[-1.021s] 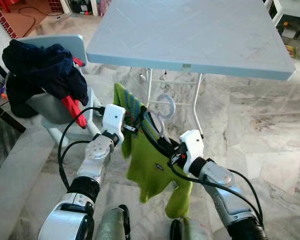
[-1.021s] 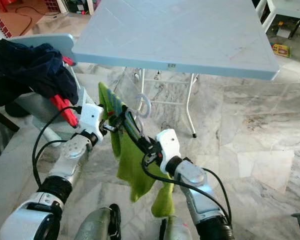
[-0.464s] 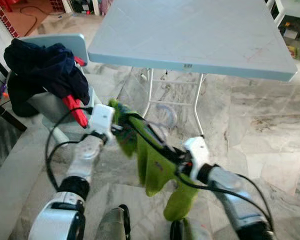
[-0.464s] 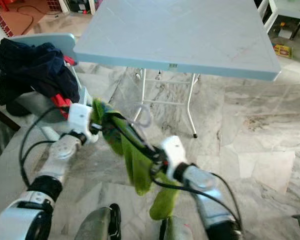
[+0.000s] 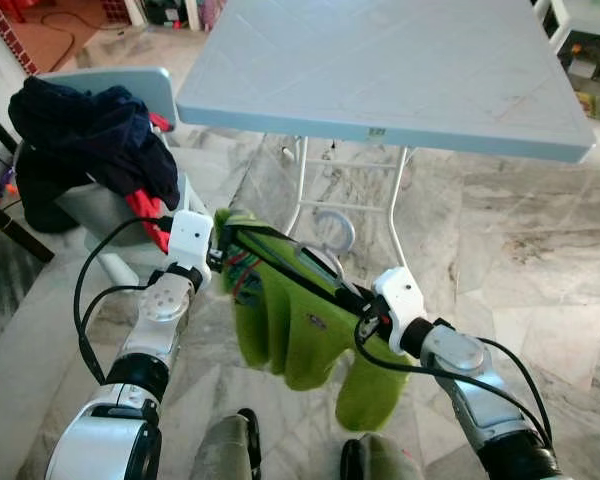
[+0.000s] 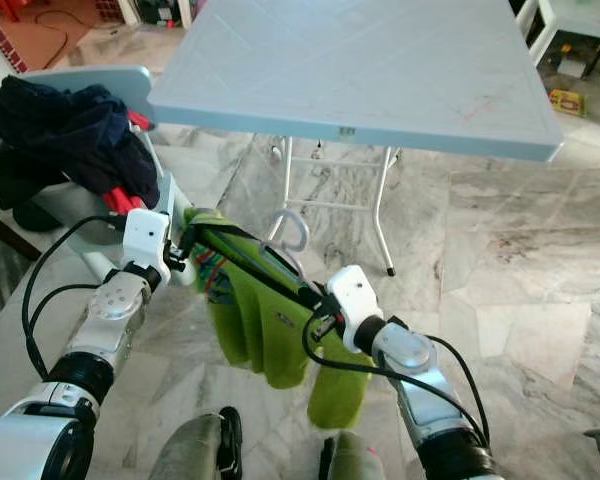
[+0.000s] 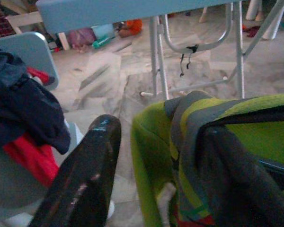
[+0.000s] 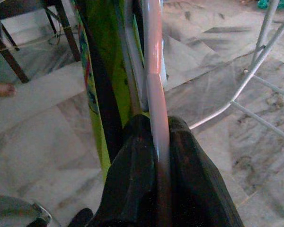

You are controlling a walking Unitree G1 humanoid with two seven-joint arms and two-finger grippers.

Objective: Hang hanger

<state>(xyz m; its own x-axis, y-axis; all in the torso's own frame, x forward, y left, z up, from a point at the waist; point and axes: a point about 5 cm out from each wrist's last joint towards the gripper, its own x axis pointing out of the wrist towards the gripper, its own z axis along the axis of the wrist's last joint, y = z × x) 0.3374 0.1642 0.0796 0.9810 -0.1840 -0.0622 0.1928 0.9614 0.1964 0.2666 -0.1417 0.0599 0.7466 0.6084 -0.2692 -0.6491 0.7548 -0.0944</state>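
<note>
A hanger (image 5: 332, 226) with a pale hook carries a lime-green garment (image 5: 292, 335) in front of me, over the marble floor. It slopes down from my left to my right. My right gripper (image 5: 357, 300) is shut on the hanger's lower end; the right wrist view has the pinkish bar (image 8: 153, 90) pinched between the fingers (image 8: 132, 179). My left gripper (image 5: 220, 252) is at the upper end with its fingers wide apart. One finger (image 7: 87, 175) is bare, and the striped collar of the green garment (image 7: 194, 137) drapes over the other.
A light blue folding table (image 5: 380, 70) on white legs (image 5: 395, 215) stands just beyond the hanger. At the left a pale chair (image 5: 120, 85) holds a heap of dark blue clothes (image 5: 90, 135) and something red (image 5: 145, 212). Marble floor lies open to the right.
My arms have spread apart: the left gripper moved left, the right one lower and to the right. The bunched garment is now stretched out along the sloping hanger.
</note>
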